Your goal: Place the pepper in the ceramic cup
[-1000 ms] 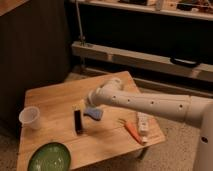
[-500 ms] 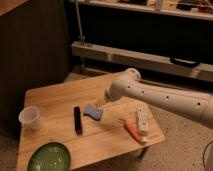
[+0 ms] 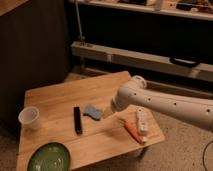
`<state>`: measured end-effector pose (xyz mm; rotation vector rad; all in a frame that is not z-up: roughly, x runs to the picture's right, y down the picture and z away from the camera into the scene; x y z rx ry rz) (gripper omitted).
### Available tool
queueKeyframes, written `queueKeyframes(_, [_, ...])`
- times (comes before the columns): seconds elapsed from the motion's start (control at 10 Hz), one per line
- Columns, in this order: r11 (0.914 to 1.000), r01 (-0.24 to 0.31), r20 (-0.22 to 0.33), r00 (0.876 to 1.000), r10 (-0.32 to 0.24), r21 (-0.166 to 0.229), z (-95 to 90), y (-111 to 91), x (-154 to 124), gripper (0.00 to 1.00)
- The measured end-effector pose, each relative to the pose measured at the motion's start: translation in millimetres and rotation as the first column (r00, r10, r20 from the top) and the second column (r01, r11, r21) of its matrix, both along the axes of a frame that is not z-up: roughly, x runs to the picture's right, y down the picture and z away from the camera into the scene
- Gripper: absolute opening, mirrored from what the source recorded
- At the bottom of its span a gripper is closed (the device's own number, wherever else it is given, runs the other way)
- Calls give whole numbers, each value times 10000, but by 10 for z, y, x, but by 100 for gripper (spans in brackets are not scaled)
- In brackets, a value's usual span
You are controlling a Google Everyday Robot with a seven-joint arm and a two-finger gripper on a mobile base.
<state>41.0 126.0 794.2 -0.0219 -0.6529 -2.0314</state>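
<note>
The white arm [image 3: 170, 105] reaches in from the right, where the picture's border cuts it off, and bends over the middle of the wooden tabletop [image 3: 60, 97]. Its tool [image 3: 109, 112] hangs low over the tabletop's centre, just right of a small blue object [image 3: 92, 111]. The arm's rounded joint covers most of the tool, so only a pale tan tip shows. Whether the tool is spread or pressed together cannot be told, and nothing can be seen held in it. The pepper [image 3: 132, 131] lies flat near the tabletop's right corner, a short way from the tool, slanting toward the front edge. Its stem end is too blurred to make out. A white stick [image 3: 142, 122] lies just beside it on the right; whether the two touch cannot be told. The ceramic cup [image 3: 29, 117] stands upright at the left edge, far from the pepper, and its inside is partly visible. A black bar [image 3: 77, 120] lies left of the blue object. A green bowl [image 3: 48, 157] sits at the front-left corner, its near rim cut off by the picture's lower border.
</note>
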Motion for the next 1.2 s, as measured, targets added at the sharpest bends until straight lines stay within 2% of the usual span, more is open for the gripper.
queueKeyframes(0.2, [9995, 103, -90, 9999, -106, -298, 9, 136, 84, 80])
queueKeyframes(0.5, [9976, 101, -109, 9999, -109, -692, 129, 378, 170, 80])
queueKeyframes(0.7, [9969, -413, -80, 9991, 409, -662, 122, 557, 397, 80])
queueKeyframes(0.9, [9963, -571, -122, 9983, 564, -645, 129, 619, 472, 80])
queueKeyframes(1.2, [9966, -587, -381, 9977, 565, -585, 137, 601, 676, 80])
